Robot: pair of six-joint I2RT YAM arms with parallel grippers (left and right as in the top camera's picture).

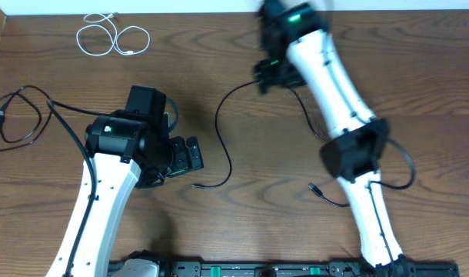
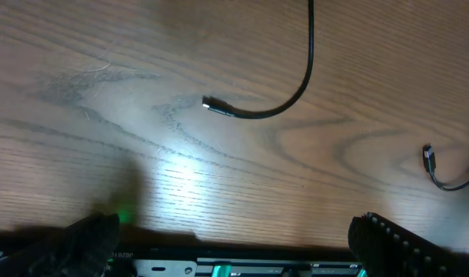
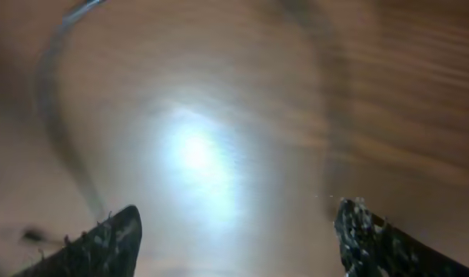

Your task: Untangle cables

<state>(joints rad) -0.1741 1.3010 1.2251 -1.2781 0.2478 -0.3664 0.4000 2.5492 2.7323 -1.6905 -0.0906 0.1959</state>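
Left gripper [image 2: 234, 238] is hanging spread wide over table [image 2: 104, 115], empty. Right gripper [image 3: 234, 231] is also gaping, empty; view blurred. Centre black cable [image 2: 309, 54] is lying mid-table; second black cable [image 1: 1, 117] and coiled white cable [image 1: 114, 37] are resting far left, apart.

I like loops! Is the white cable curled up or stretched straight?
Curled up: the white cable lies in loose loops, not stretched out.

A brown wood-grain table [image 1: 265, 231] fills the overhead view, its far edge meeting a white surface [image 1: 181, 6]. Seen close from the left wrist, the grain runs in long streaks, and a bright patch of reflected light [image 2: 181, 173] sits on the tabletop.
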